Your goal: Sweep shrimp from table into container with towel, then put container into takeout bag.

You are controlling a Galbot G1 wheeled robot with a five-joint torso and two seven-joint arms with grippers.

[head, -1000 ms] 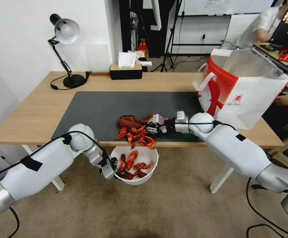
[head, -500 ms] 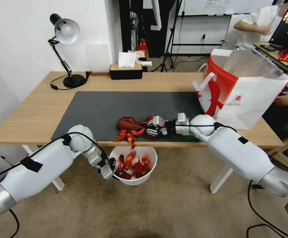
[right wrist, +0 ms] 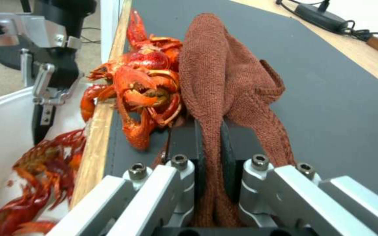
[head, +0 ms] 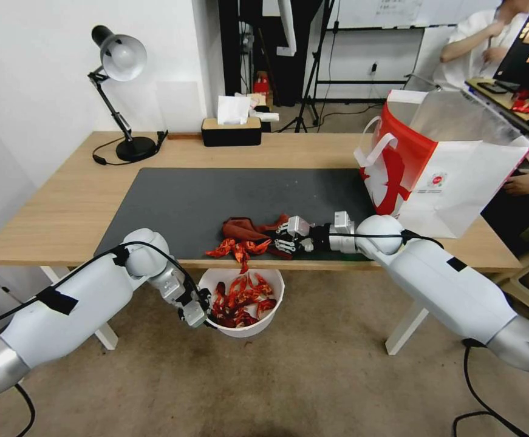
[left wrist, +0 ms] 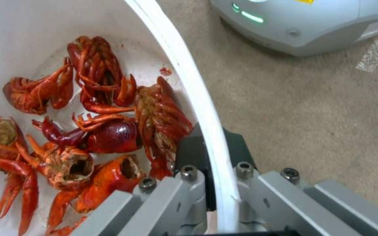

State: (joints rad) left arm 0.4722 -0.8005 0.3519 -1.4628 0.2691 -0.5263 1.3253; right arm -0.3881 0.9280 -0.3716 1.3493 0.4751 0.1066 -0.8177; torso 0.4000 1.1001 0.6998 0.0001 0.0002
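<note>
My right gripper (head: pixel 283 238) lies low on the dark mat (head: pixel 215 194) near the front edge of the table (head: pixel 58 206), fingers squeezed onto a fold of the towel (head: pixel 243 229). In the right wrist view the towel (right wrist: pixel 224 82) runs straight between my two pads (right wrist: pixel 184 144), no gap showing, the rest of the cloth bunched on the mat ahead of them.

A few shrimp (head: pixel 237 249) are left on the table, at about 9 o'clock of my right gripper in the head view, touching the towel's front side, one piece hanging over the table edge. The right wrist view shows the same cluster (right wrist: pixel 143 82) pressed against the cloth, right at the wooden lip.

My left gripper (head: pixel 206 315) is below the table edge, clamped on the rim of the container (head: pixel 270 315) at about its 9 o'clock. In the left wrist view one finger (left wrist: pixel 189 154) sits inside the wall, the other outside, the rim (left wrist: pixel 206 118) pinched between them. The container hangs under the edge, directly beneath the leftover shrimp, off the floor. A heap of shrimp (left wrist: pixel 88 131) lies inside it.

The takeout bag (head: pixel 452 176) stands upright and open on the table at roughly 2 o'clock from my right gripper, well apart from the container.

A desk lamp (head: pixel 118 91) stands at the far left of the table, a black tissue box (head: pixel 231 130) at the far edge.
</note>
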